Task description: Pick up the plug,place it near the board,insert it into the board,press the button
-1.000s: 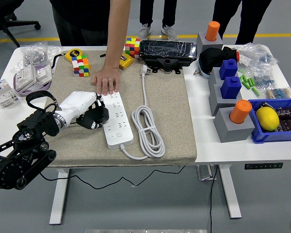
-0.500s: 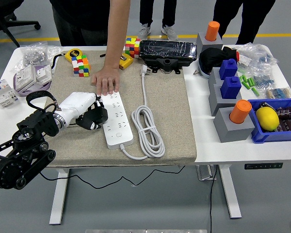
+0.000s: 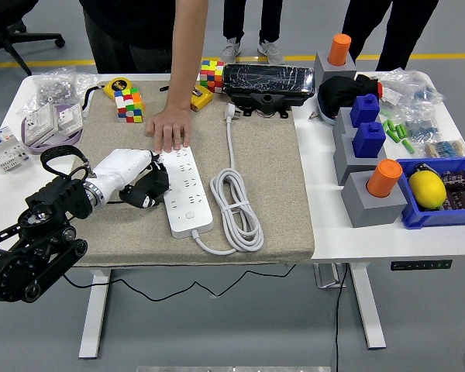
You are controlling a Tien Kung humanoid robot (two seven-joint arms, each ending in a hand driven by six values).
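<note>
White board [image 3: 187, 191]; beige mat [image 3: 271, 170]; yellow lemon [image 3: 427, 188].

— What is the left hand [image 3: 132, 177] doing?
— It is opening its fingers around a black plug [image 3: 151, 186] in the white board [image 3: 187, 190].
— And the person's hand [image 3: 169, 129]?
— It is pressing on the board's far end.

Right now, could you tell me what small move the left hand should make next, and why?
Probably ease the left hand leftward, away from the black plug, to let it go. It is letting go of the plug, already inserted at the left edge of the white board, and a person's hand steadies the board's far end.
</note>
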